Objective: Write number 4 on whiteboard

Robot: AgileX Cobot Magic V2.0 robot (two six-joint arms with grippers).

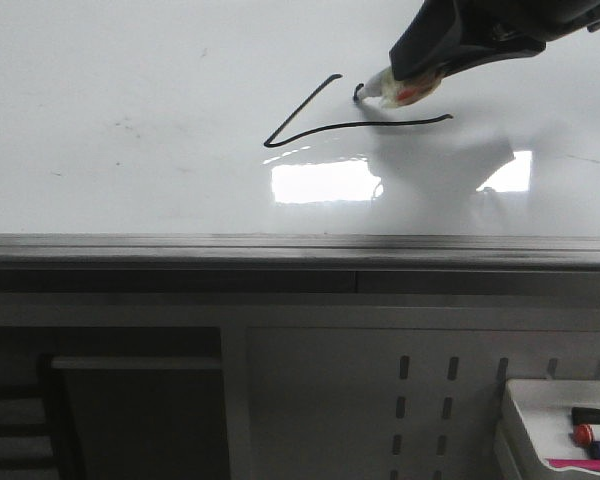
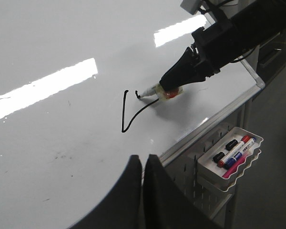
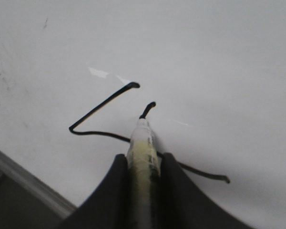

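The whiteboard (image 1: 130,120) fills the upper half of the front view, glossy white with a grey metal edge. On it are thin black lines of the number 4 (image 1: 310,118): a slanted stroke, a long horizontal bar, and a short mark starting above the bar. My right gripper (image 3: 143,160) is shut on a white marker (image 3: 143,148), also seen as the marker (image 1: 390,90). Its tip touches the board at the lower end of that short mark. My left gripper (image 2: 143,160) hovers over the board's near edge, shut, with nothing between its fingers.
A small white tray (image 2: 250,157) hangs on the perforated panel below the board's edge and holds black, red, blue and pink markers (image 2: 236,152). The tray (image 1: 540,400) shows at the lower right of the front view. Bright glare patches (image 1: 325,180) lie on the board.
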